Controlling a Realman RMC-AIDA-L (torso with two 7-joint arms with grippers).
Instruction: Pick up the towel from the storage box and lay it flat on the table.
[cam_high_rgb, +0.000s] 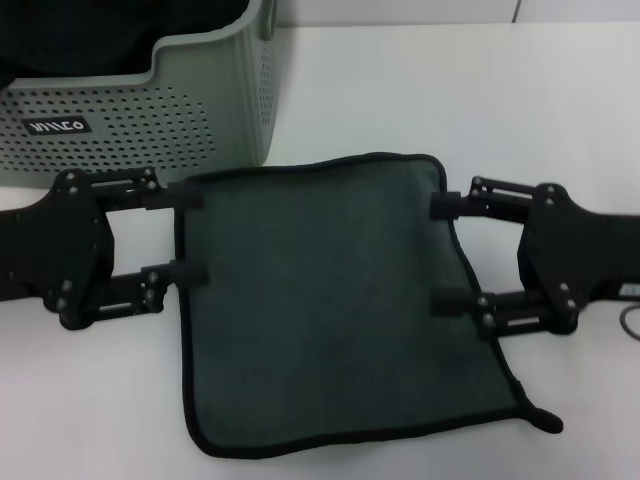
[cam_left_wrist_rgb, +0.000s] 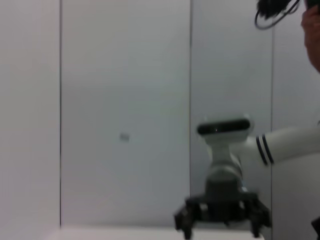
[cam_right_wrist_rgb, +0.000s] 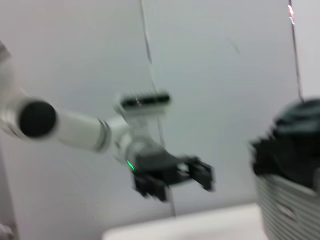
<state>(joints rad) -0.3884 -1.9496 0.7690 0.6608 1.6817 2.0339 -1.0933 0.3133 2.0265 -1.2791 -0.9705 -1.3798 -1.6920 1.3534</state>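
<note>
The towel (cam_high_rgb: 330, 300) lies spread flat on the white table (cam_high_rgb: 450, 90), dark green side up, with black edging and one corner tab at the near right. My left gripper (cam_high_rgb: 185, 235) is open, its two fingertips at the towel's left edge. My right gripper (cam_high_rgb: 447, 253) is open, its fingertips at the towel's right edge. The pale grey-green storage box (cam_high_rgb: 150, 110) stands at the back left, just behind the towel. The left wrist view shows the right gripper (cam_left_wrist_rgb: 222, 215) farther off. The right wrist view shows the left gripper (cam_right_wrist_rgb: 172, 175) and the box (cam_right_wrist_rgb: 290, 200).
A plain black fabric mass (cam_high_rgb: 100, 35) fills the box and also shows in the right wrist view (cam_right_wrist_rgb: 290, 145). A dark cable loop (cam_high_rgb: 630, 325) hangs from my right arm. White table surface stretches behind the towel to the right.
</note>
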